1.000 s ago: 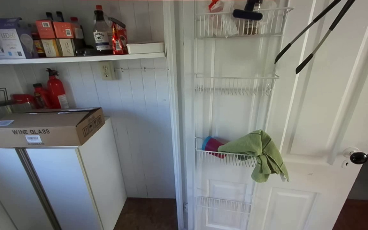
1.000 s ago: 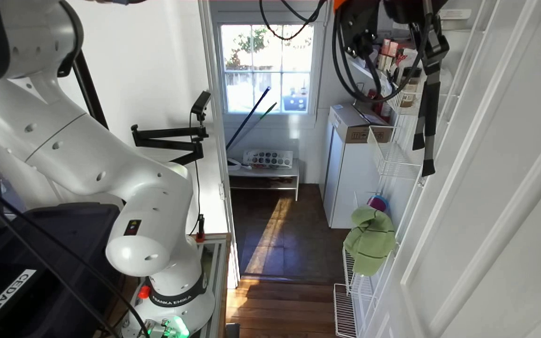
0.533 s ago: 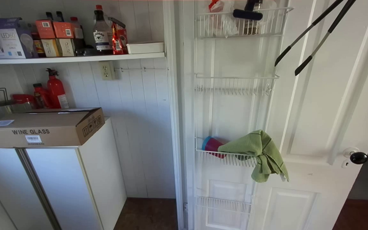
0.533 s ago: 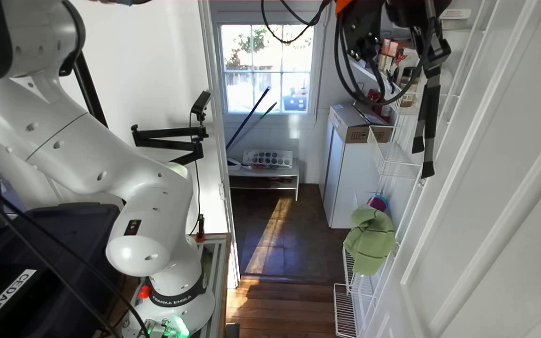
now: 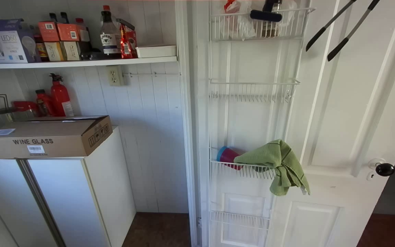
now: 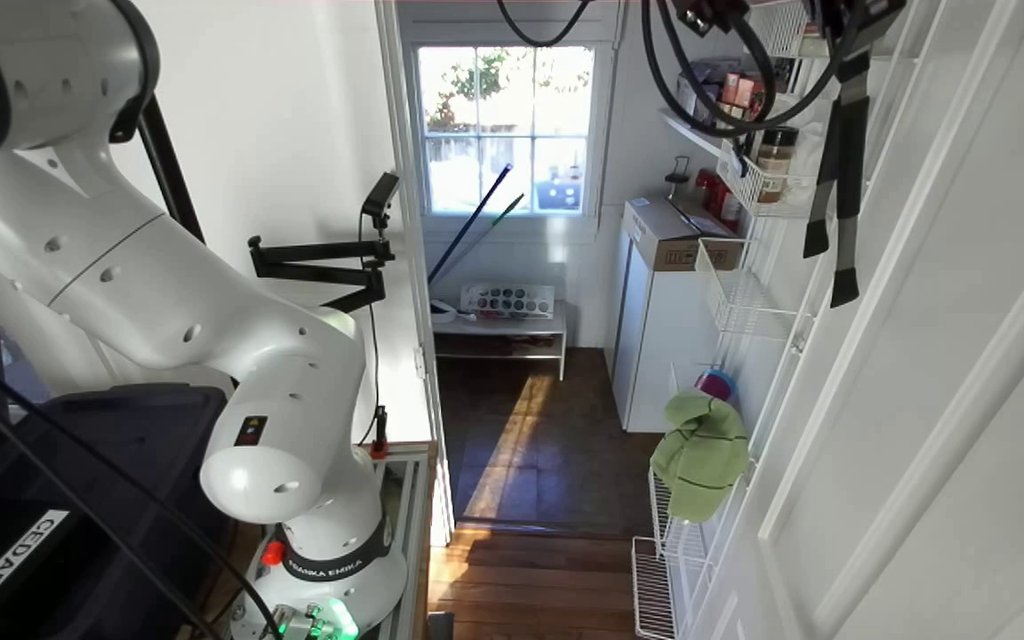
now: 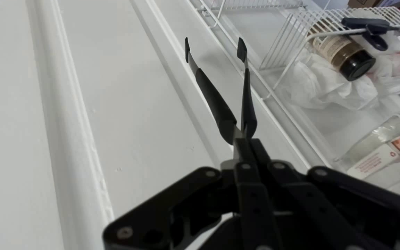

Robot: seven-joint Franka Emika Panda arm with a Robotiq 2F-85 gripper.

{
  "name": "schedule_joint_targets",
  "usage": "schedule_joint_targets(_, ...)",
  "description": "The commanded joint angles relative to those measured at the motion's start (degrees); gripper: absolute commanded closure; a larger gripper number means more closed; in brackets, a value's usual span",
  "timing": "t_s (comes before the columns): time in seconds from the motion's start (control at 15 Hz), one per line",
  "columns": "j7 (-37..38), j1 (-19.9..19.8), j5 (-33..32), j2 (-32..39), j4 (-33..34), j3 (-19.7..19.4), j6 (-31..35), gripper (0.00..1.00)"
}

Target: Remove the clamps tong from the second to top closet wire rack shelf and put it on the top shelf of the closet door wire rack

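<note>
So the tongs (image 7: 214, 99) are off the second shelf (image 5: 297, 25) and dangling beside the wire rack (image 5: 254, 83), in front of the door (image 7: 123, 114), tips down and slanting rackward, legs spread. My gripper (image 7: 249, 141) is clenched on the end where the legs meet. Looks to me like the top shelf (image 6: 777, 34) is off sideways, tips well below it, so I figure lift first, then swing over, or they'll snag.
</note>
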Motion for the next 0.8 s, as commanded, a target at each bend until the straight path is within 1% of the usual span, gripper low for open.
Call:
schedule_joint_targets(0.0,-0.56,-0.02,-0.41,0.81,6.37,-1.22,-5.50,0.99)
schedule_joint_targets(0.33,0.11,-0.78,-0.71,1.88,12.21,-1.96,-11.54,0.99)
schedule_joint_targets(0.73,0.76,-0.94,0.42,3.18,17.28,-2.22,-13.27,0.99)
